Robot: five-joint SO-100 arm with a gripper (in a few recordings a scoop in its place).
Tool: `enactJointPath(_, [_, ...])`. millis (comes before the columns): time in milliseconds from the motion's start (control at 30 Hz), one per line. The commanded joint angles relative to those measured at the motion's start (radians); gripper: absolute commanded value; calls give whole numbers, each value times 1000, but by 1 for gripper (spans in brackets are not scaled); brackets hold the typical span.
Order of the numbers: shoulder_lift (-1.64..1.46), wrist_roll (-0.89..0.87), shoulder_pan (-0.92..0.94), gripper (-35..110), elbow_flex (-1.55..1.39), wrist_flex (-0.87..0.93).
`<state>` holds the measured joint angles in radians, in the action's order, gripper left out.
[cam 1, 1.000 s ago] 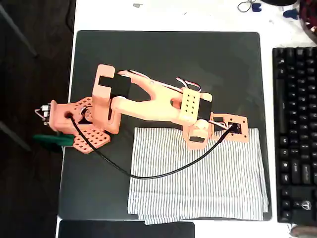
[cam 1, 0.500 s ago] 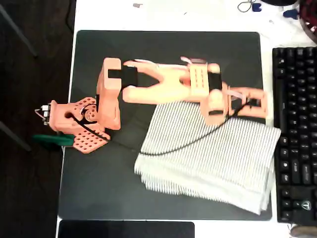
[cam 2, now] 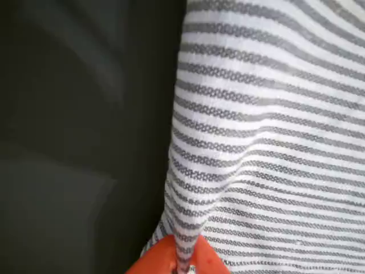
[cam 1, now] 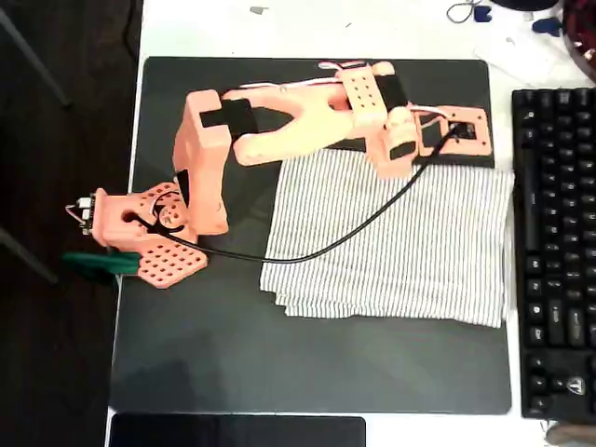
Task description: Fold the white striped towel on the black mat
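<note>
The white striped towel (cam 1: pixel 419 251) lies in layers on the right half of the black mat (cam 1: pixel 205 354), its right edge close to the mat's right border. My orange gripper (cam 1: pixel 453 140) sits over the towel's top right edge, arm stretched across the mat's upper part. In the wrist view the towel (cam 2: pixel 268 131) hangs taut from my gripper (cam 2: pixel 183 264), whose orange fingertips (cam 2: pixel 208 264) are shut on a pinched fold of cloth, with the mat (cam 2: pixel 80 137) to the left.
A black keyboard (cam 1: pixel 555 251) runs along the mat's right side. A smaller black slab (cam 1: pixel 237 431) lies below the mat. The arm's base (cam 1: pixel 140 233) stands at the mat's left edge, and its black cable (cam 1: pixel 345 237) trails over the towel.
My gripper has moved toward the top of the picture with the towel's edge in it. The whole towel has slid upward, off the mat's bottom edge, and lies flatter.
</note>
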<state>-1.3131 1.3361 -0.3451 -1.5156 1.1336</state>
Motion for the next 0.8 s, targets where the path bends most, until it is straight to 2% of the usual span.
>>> enactJointPath(0, [-15,-15,-38,0,25,-5])
enactJointPath(133, [-3,-21,-41,0,46,-6])
enactJointPath(333, [-97,-41,-9,7,-9,-31])
enactJointPath(533, [-371,-12,57,0,-267,-83])
enactJointPath(767, [-741,8,153,0,-629,-101])
